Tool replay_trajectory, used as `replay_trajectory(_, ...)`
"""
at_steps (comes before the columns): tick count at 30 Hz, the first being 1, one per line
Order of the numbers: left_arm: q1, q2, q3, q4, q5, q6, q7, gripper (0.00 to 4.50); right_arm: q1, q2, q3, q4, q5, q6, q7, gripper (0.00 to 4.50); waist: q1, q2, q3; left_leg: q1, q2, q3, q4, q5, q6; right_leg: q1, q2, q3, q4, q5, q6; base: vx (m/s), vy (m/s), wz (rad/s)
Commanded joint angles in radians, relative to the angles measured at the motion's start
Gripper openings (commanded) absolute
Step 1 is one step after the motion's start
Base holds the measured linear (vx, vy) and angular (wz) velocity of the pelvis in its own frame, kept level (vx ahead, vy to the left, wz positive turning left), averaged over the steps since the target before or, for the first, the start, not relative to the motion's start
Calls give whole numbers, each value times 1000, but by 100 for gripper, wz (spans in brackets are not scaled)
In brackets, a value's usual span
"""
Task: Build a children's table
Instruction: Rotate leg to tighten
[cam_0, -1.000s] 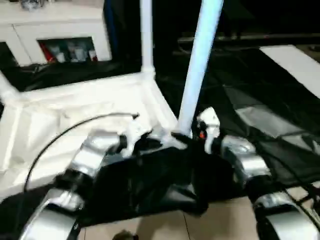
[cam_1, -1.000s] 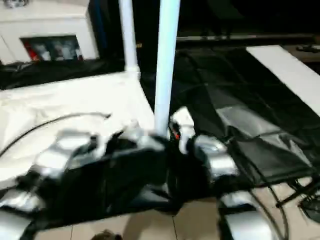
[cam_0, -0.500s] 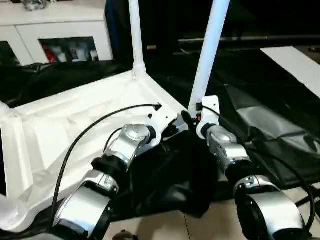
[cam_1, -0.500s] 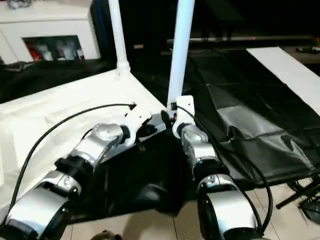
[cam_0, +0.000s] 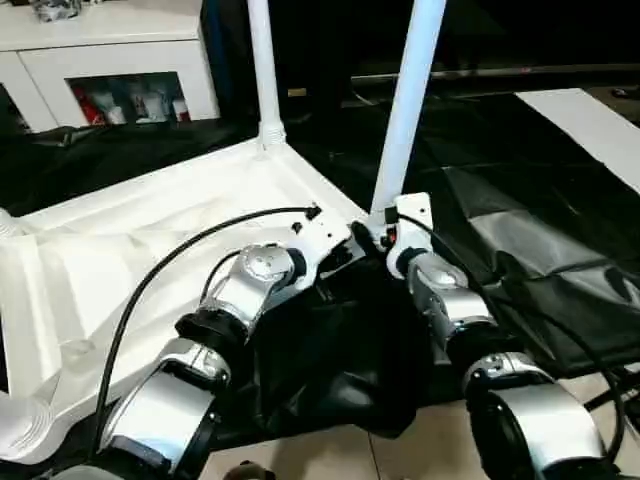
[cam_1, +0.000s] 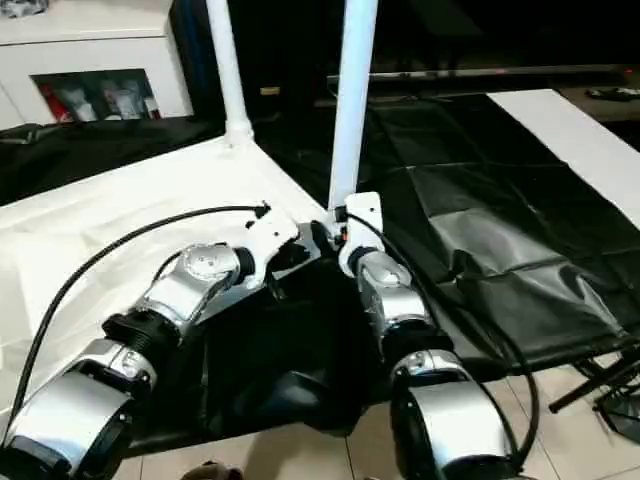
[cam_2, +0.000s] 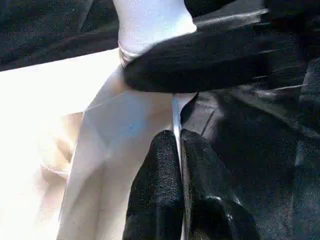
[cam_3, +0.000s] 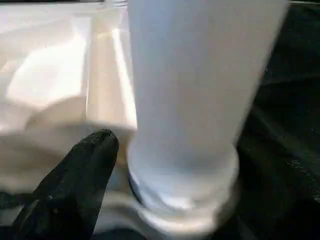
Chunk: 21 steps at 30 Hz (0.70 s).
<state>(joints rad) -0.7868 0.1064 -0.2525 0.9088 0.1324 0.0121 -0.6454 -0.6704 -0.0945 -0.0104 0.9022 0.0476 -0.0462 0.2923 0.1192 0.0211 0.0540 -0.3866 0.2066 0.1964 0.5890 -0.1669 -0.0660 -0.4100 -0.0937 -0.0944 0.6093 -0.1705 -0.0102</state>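
The white tabletop (cam_0: 150, 230) lies underside up on the black-draped work table. Two white legs stand upright in its sockets, one at the far corner (cam_0: 262, 70) and one at the near right corner (cam_0: 405, 110). My left gripper (cam_0: 345, 245) is shut on the tabletop's thin rim (cam_2: 176, 112) just beside that near corner. My right gripper (cam_0: 385, 232) is opening around the base of the near leg (cam_3: 195, 90). One of its fingers (cam_3: 80, 180) lies beside the leg's collar, and the other is hidden behind the leg. A white ribbed tube end (cam_0: 20, 425) shows at the near left corner.
The black drape (cam_0: 520, 230) hangs in folds over the table's front edge, with tiled floor (cam_0: 420, 450) below. A white cabinet (cam_0: 110, 60) stands at the back left, and a white board (cam_0: 590, 125) lies at the far right. A black cable (cam_0: 170, 270) loops above my left forearm.
The head camera has shifted and the blur has settled. Both grippers stay at the near right corner, and the near leg stands a little straighter.
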Motion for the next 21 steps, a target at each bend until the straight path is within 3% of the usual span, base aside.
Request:
replay_trajectory(1,-12,-3,27,-29,-28,-94,12,0,62,-29,15,-146,27,52,86,393,3,-11,-75,17,26,-16,-64,-189,61,57,-65,51,-71,-190,-189,0,0,0)
replay_trajectory(3,-11,-1,39,-37,-46,-87,-8,45,108,-50,26,-226,36,79,125,400,3,-14,-75,15,26,-16,-64,-179,74,59,-62,51,-71,-172,-182,0,0,0)
replay_trajectory(7,12,22,57,-107,-83,-42,-79,79,186,-88,39,-362,45,117,165,400,4,-12,-73,17,29,-16,-66,-203,60,55,-64,49,-75,-204,-200,0,0,0)
replay_trajectory(10,35,48,78,-172,-109,-18,-102,108,222,-101,42,-447,73,160,198,400,-2,-17,-70,16,27,-17,-67,-223,55,57,-64,50,-78,-243,-188,0,0,0)
replay_trajectory(11,57,75,94,-230,-132,9,-126,116,255,-113,57,-530,102,207,259,400,-4,-17,-69,16,28,-18,-69,-228,54,56,-63,50,-82,-268,-174,0,0,0)
replay_trajectory(13,81,103,103,-287,-154,47,-161,130,273,-126,76,-578,129,240,322,400,-5,-16,-70,15,30,-19,-70,-221,57,57,-64,51,-77,-257,-174,0,0,0)
replay_trajectory(14,106,132,105,-344,-176,91,-206,130,280,-135,91,-601,140,255,362,400,-4,-21,-71,15,31,-19,-70,-216,60,57,-63,50,-76,-252,-175,0,0,0)
replay_trajectory(15,119,147,105,-376,-187,116,-233,140,282,-140,97,-608,142,260,379,400,-6,-15,-69,15,32,-19,-71,-218,59,53,-63,51,-74,-255,-180,0,0,0)
replay_trajectory(17,169,211,83,-483,-210,207,-326,162,276,-143,114,-615,160,289,430,400,-9,-14,-66,19,35,-19,-74,-236,47,48,-63,52,-77,-279,-185,0,0,0)
replay_trajectory(18,200,255,62,-541,-214,241,-378,171,264,-141,124,-601,158,291,450,400,-10,-16,-64,22,36,-18,-76,-259,36,44,-63,53,-80,-315,-180,0,0,0)
replay_trajectory(19,200,255,62,-541,-214,241,-378,181,264,-141,124,-601,158,291,450,400,-11,-12,-63,22,36,-19,-79,-270,24,42,-62,54,-81,-335,-175,0,0,0)
replay_trajectory(20,230,297,43,-598,-218,278,-422,195,248,-136,131,-583,153,289,458,400,-11,-16,-61,25,35,-18,-79,-277,18,38,-60,54,-83,-343,-170,0,0,0)
replay_trajectory(21,252,327,33,-638,-222,306,-446,204,225,-123,128,-548,140,271,444,400,-10,-11,-64,26,40,-23,-82,-280,3,38,-66,56,-75,-336,-177,0,0,0)
